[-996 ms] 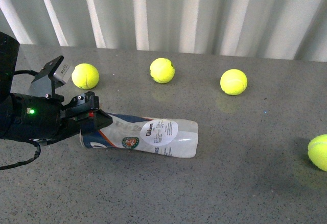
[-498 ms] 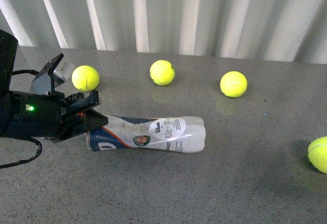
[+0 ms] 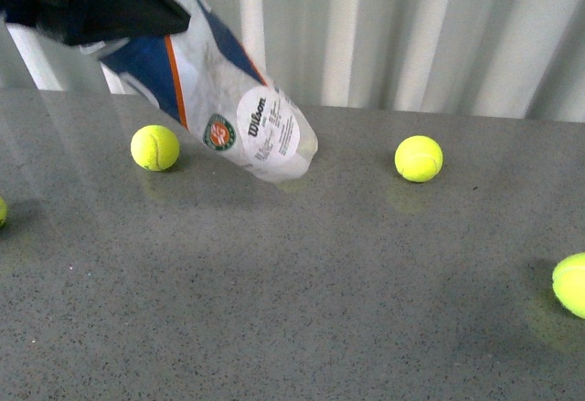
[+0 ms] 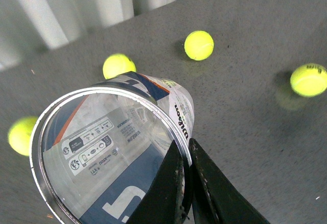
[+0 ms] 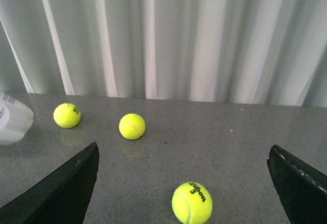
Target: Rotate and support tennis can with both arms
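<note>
The tennis can [image 3: 228, 100] hangs steeply tilted, its open metal-rimmed end high at the upper left and its closed end low, close to the grey table [image 3: 302, 310]. Whether it touches the table I cannot tell. My left gripper [image 3: 101, 4] is shut on the tennis can at the top. In the left wrist view its two fingers [image 4: 186, 178] pinch the rim, one inside and one outside the can [image 4: 102, 147], which looks empty. My right gripper [image 5: 184, 146] is open and holds nothing; the can's closed end [image 5: 13, 124] shows far off to one side of it.
Tennis balls lie on the table: one by the can [image 3: 155, 147], one mid-right [image 3: 419, 158], one at the right edge [image 3: 571, 284]. A ball marked 3 [image 5: 191, 202] lies between the right fingers. White curtains [image 3: 411, 26] close the back.
The left gripper has lifted the can's open end up and to the left. The can went from lying flat on the table to steeply tilted.
</note>
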You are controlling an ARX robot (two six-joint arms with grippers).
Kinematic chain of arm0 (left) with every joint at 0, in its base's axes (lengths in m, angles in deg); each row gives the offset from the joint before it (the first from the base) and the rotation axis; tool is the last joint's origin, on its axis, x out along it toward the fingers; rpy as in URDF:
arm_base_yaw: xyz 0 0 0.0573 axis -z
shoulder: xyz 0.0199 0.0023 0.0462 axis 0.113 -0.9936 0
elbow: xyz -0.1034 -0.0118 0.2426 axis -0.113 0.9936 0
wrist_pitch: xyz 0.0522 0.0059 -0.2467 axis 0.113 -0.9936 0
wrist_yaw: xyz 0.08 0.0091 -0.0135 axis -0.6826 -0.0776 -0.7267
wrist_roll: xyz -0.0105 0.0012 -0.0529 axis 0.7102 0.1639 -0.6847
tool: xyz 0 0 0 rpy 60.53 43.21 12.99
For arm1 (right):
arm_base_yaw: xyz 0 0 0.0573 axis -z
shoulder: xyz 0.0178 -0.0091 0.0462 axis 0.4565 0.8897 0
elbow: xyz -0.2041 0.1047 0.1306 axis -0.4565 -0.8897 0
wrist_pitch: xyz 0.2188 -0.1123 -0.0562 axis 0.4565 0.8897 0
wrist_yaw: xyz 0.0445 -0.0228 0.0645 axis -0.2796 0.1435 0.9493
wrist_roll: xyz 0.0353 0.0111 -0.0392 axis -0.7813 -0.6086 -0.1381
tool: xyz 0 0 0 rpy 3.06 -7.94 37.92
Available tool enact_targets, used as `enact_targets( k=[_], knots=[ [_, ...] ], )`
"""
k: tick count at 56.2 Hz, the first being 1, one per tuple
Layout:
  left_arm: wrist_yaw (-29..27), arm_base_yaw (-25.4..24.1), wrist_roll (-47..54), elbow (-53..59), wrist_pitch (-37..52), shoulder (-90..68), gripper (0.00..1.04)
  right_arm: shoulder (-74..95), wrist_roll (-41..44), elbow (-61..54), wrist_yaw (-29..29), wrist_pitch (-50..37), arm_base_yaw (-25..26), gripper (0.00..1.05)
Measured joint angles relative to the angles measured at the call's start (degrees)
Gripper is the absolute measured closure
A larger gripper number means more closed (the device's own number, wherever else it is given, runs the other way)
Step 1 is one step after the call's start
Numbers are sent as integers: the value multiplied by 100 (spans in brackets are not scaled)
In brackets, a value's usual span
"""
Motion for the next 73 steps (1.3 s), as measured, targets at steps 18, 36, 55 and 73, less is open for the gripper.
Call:
enact_targets(
  k=[18, 36, 55, 73],
  knots=[
    [-1143, 1005, 4330, -798, -1578, -385, 101, 0, 0, 0, -2, 0, 0, 7],
    [-1259, 1036, 5934, -1764, -2975, -1362, 101, 0, 0, 0, -2, 0, 0, 7],
    [-1088, 973, 5974, -2376, -3602, -2135, 101, 0, 0, 0, -2, 0, 0, 7],
    [-846, 861, 5759, -2750, -3805, -2511, 101, 0, 0, 0, -2, 0, 0, 7]
  ],
)
